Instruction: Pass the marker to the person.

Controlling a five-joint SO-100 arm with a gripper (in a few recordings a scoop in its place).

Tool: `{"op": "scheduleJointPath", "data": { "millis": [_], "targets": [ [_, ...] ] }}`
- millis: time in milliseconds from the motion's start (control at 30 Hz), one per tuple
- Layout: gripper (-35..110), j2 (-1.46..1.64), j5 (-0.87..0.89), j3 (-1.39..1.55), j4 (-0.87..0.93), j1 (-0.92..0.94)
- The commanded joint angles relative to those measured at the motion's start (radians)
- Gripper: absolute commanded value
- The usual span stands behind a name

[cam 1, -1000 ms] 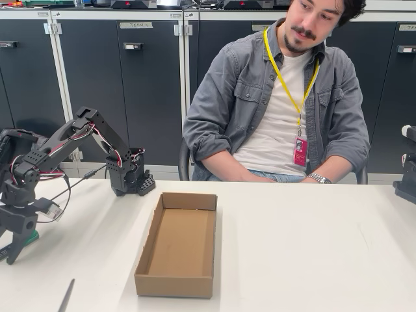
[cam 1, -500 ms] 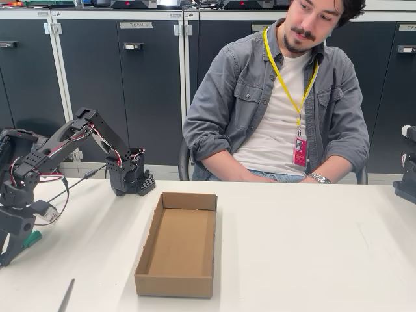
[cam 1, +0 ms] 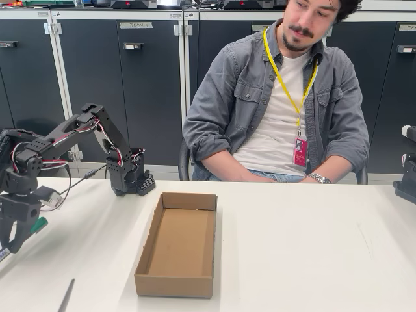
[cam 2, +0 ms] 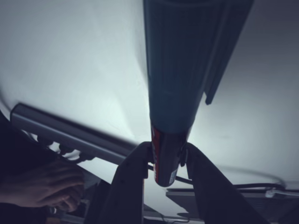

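Your jaws [cam 2: 166, 161] clamp the marker [cam 2: 180, 74], centre of wrist view. In fixed view, arm at far left over desk [cam 1: 312, 247]; person [cam 1: 286, 97] seated upper right.

The black arm folds from its base at the back of the worktop [cam 1: 292, 247] up to a raised elbow, then stretches out to the left edge of the fixed view, where its wrist turns downward. The gripper [cam 1: 16, 237] hangs just above the worktop, its fingers [cam 2: 128, 186] clamped on the marker [cam 2: 180, 93], whose green end [cam 1: 39, 225] pokes out beside them. In the wrist view the two fingers pinch the marker's labelled barrel from both sides.
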Motion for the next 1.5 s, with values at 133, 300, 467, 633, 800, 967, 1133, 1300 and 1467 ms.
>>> {"op": "scheduleJointPath", "data": {
  "millis": [133,300,467,633,800,967,1133,1300,1467],
  "targets": [
    [-5,0.209,-0.104,-0.101,0.109,-0.104],
    [-5,0.281,-0.186,-0.095,0.147,-0.235],
    [-5,0.299,-0.336,-0.141,0.245,-0.379],
    [-5,0.339,-0.506,-0.126,0.299,-0.523],
    [-5,0.379,-0.66,-0.107,0.258,-0.626],
    [-5,0.419,-0.828,-0.12,0.192,-0.701],
    [-5,0.472,-1.002,-0.155,0.173,-0.819],
    [-5,0.469,-1.172,-0.314,0.147,-0.968],
    [-5,0.379,-1.33,-0.502,-0.031,-1.077]
  ]
}}
